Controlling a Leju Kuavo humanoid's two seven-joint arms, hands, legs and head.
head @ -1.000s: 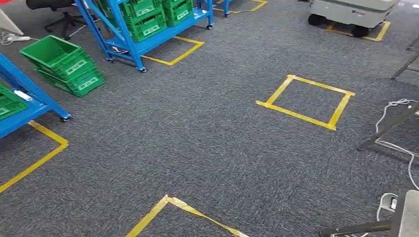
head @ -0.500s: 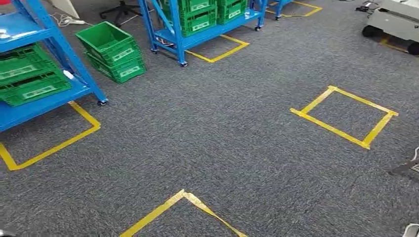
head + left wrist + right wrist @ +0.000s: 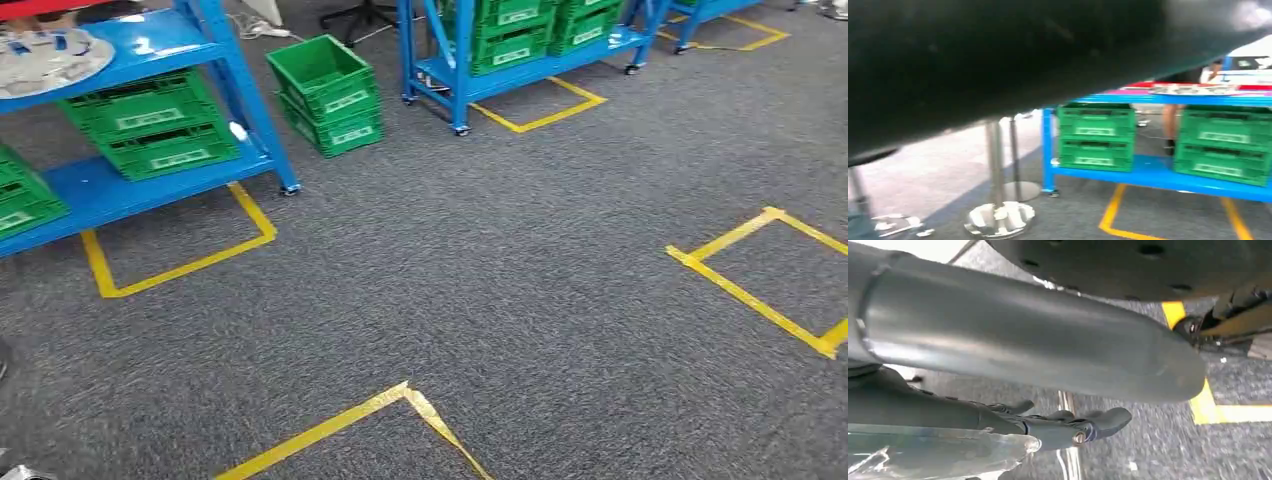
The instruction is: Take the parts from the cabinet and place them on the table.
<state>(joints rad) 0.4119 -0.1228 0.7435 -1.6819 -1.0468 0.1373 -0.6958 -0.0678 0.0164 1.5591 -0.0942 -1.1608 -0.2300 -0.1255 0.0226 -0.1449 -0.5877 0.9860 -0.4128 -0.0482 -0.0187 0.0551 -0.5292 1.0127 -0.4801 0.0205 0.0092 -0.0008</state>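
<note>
Right hand hangs by its side with something clear and crinkly against it; can't tell if it's gripped. The blue shelf rack with parts is well ahead, so I'd square up first.

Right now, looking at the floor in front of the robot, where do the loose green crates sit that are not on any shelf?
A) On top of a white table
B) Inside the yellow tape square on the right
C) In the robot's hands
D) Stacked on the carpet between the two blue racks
D: the stack of green crates stands on the grey carpet, between the near blue rack and the farther blue rack.
</note>
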